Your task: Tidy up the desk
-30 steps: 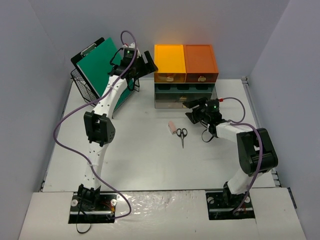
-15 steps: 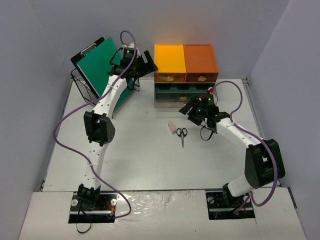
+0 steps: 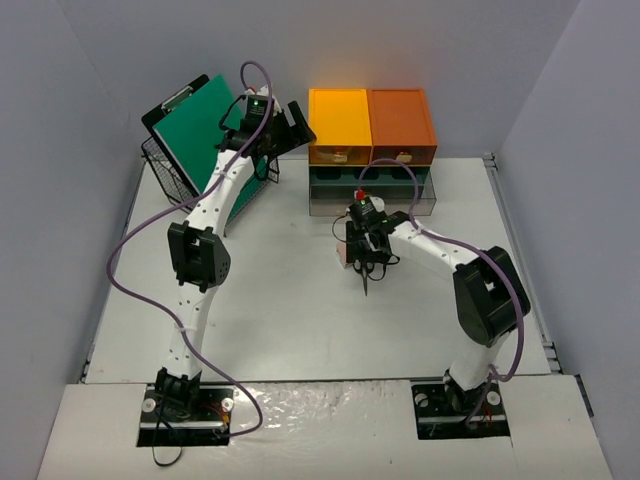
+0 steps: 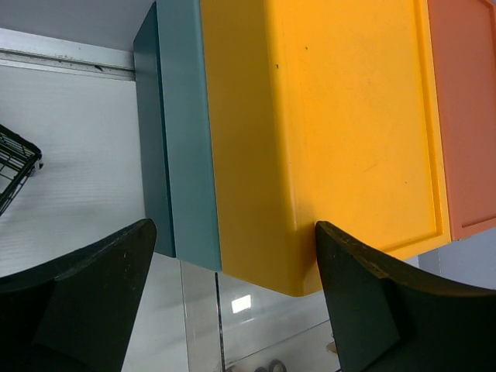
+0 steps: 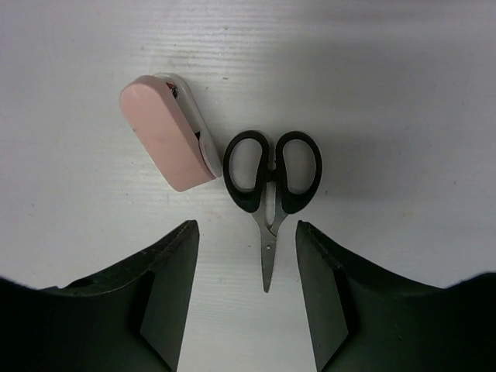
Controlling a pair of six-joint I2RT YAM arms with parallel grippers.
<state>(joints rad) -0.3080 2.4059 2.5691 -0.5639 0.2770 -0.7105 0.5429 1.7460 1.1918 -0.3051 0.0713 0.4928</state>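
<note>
From above, we see the right arm (image 3: 440, 250) covering a small part of the black-handled steel scissors (image 3: 366, 284) and the left arm (image 3: 215, 195) hiding part of the black wire basket (image 3: 165, 176).

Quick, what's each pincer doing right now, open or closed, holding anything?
Left pincer: open, empty, close to the yellow drawer box.
Right pincer: open, empty, over the scissors lying on the desk.

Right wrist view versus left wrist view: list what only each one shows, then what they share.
Only right wrist: closed black scissors beside a pink object, under the open right gripper. Only left wrist: a yellow box, an orange box next to it, a teal unit against them, a wire basket corner, and the open left gripper. Shared: the white desk.
</note>
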